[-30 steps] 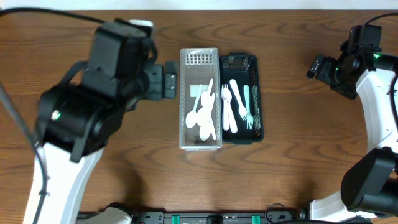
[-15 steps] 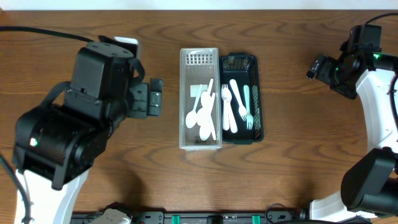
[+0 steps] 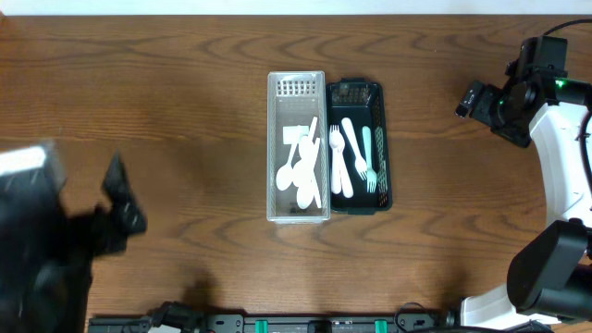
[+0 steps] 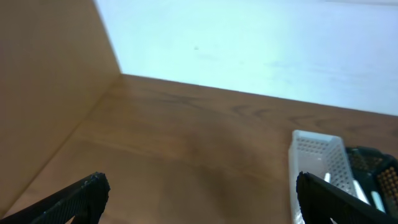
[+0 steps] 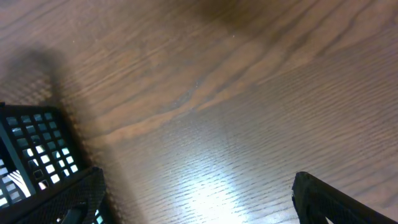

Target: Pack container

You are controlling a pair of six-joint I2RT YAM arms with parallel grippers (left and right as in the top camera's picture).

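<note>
Tray (image 3: 298, 148): clear, mid-table (image 3: 185, 92); its long axis runs from the robot's side to the far edge, with the slotted end at the far end.
Basket (image 3: 359, 148): black mesh, parallel to the tray and touching its right long side.
Cutlery: white spoons (image 3: 298, 176) in the tray and forks (image 3: 340, 162) in the basket, lying roughly along the long axis.
Left gripper (image 4: 200, 183): spread wide and empty, well left of the tray.
Right gripper (image 5: 198, 180): spread and empty over bare wood, just right of the basket.
Hard to see: the left arm is a dark blur overhead, cut off by the frame edge. The left wrist view shows only parts of both containers, the right one only a basket corner.
</note>
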